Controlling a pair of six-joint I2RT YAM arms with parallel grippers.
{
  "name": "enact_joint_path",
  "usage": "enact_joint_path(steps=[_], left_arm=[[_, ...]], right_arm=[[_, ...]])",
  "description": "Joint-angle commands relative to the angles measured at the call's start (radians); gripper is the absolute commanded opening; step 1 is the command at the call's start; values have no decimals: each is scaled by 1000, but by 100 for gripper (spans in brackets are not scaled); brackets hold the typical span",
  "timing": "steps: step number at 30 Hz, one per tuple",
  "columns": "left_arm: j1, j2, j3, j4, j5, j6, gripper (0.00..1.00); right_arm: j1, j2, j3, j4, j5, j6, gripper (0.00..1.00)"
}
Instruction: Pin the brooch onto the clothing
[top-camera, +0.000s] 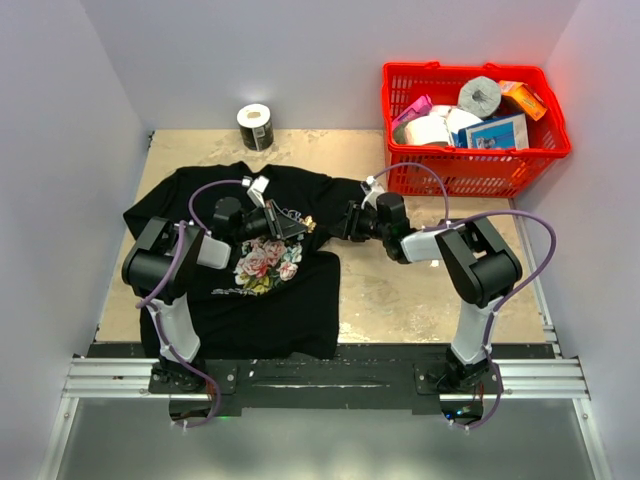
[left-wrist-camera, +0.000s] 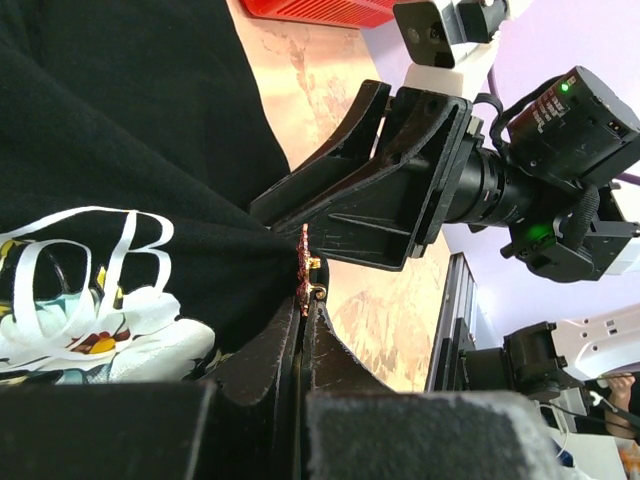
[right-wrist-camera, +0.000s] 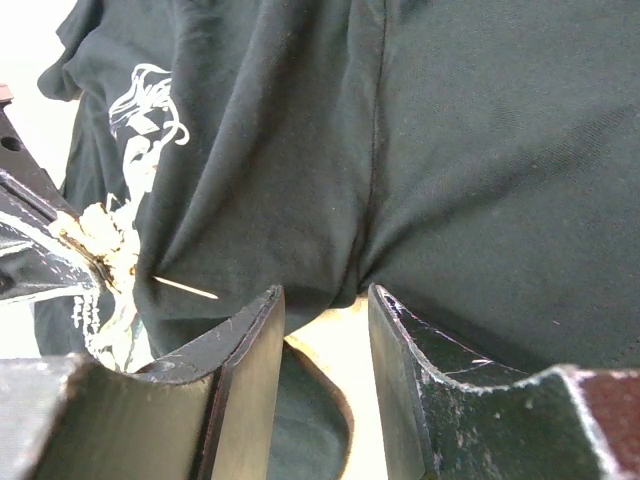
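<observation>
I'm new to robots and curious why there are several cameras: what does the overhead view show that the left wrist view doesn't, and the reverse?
Only overhead: the whole black T-shirt laid out, and a white roll beyond it. Only left wrist: close up, the left hand shut on the tiny brooch at a raised fold of the T-shirt. Both: the T-shirt, the right hand, and at least part of the red basket.

Down at 6 o'clock the left gripper (left-wrist-camera: 302, 312) has its jaws pressed together, the brooch (left-wrist-camera: 304, 262) nipped at their tips, reddish with a gold glint. The clothing (left-wrist-camera: 130, 120) bunches in from 9 o'clock, white lettering (left-wrist-camera: 95, 250) showing. From 2 o'clock the right gripper (left-wrist-camera: 283, 222) reaches in, jaws parted, tips just beside the brooch.
</observation>
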Motion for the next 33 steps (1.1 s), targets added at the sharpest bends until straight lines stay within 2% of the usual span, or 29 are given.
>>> enact_joint_path(steps=[1,33], left_arm=[[-20,-47,34,27,24,24,0],[-31,-53,37,-48,-11,56,0]], right_arm=[[-3,-36,-8,77,-25,3,43],[-3,-100,-67,191,-87,57,41]])
